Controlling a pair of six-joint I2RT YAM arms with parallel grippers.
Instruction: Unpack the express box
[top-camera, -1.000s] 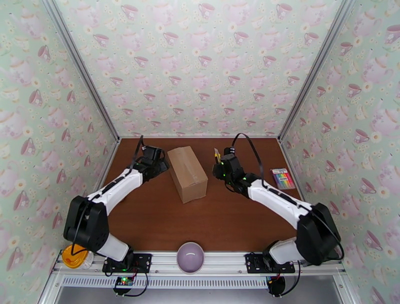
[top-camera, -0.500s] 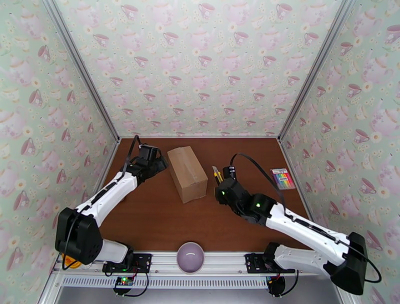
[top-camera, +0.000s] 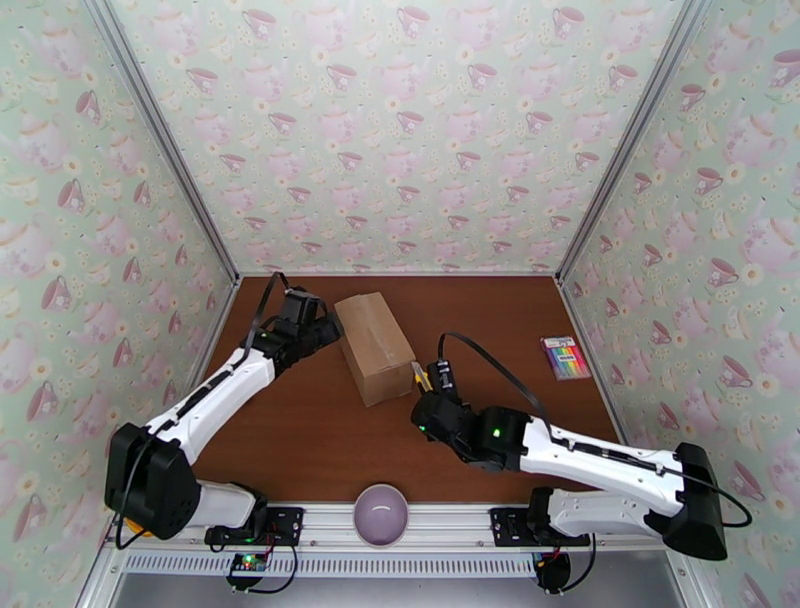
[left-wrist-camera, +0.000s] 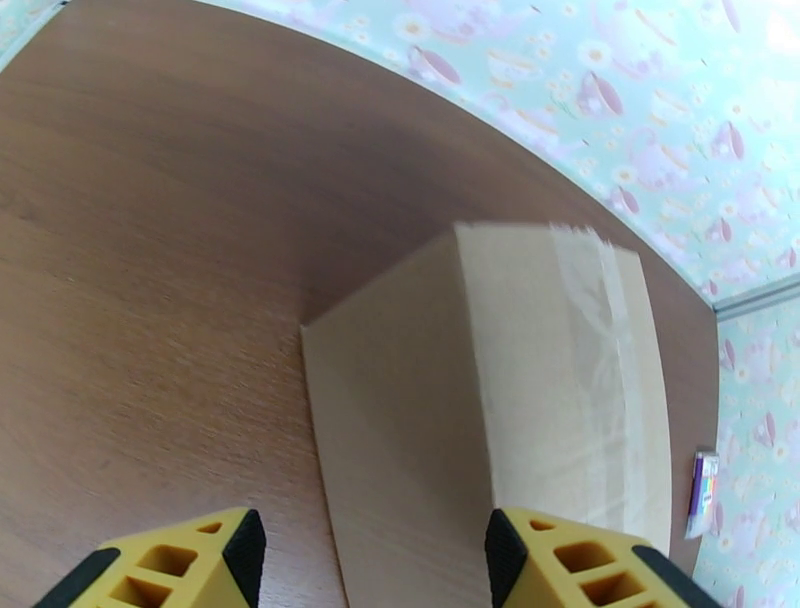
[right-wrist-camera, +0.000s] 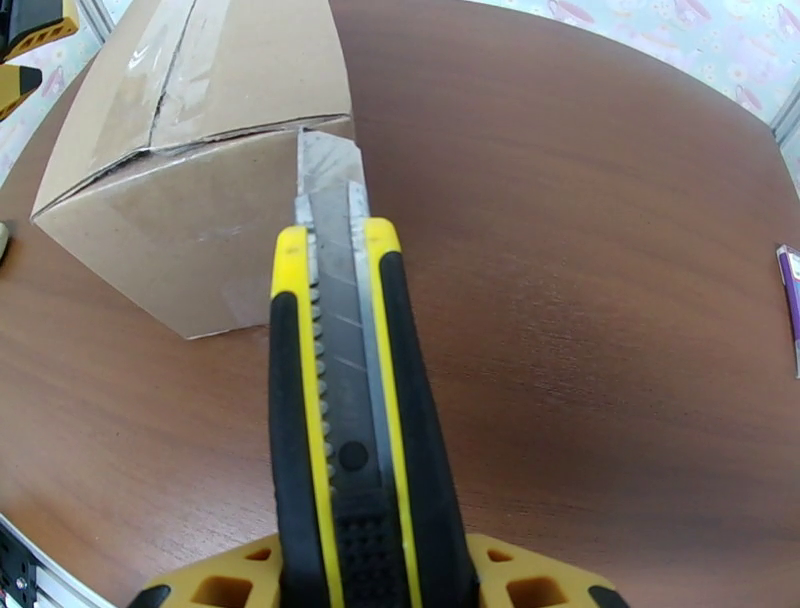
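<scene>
Roughly mid-tabletop, toward the back wall, the plain brown rectangular cardboard express box (top-camera: 375, 347) lies at a slant on the dark brown wooden tabletop (top-camera: 330, 450), its flaps down and a strip of clear tape along the top seam.

The white and black left arm (top-camera: 215, 390) reaches diagonally from its base to the box's left side, with the wrist bent toward the far half of that long face. In the left wrist view the yellow fingertips (left-wrist-camera: 230, 545) stand apart. The left jaws are open with nothing held, and the box (left-wrist-camera: 480, 400) is just ahead of them. I cannot tell whether they touch it.

The white and black right arm (top-camera: 600, 460) lies low and stretched out, its forearm nearly level and pointing at the box's near end. The right jaws are closed on a yellow and black utility knife (right-wrist-camera: 345, 400). Its steel blade is extended and sits at the top edge of that near end (right-wrist-camera: 200, 150), close to the right corner.

A round lilac bowl (top-camera: 381, 514) sits well nearer than the box, and a flat multicoloured packet (top-camera: 566, 357) lies well to its right.
</scene>
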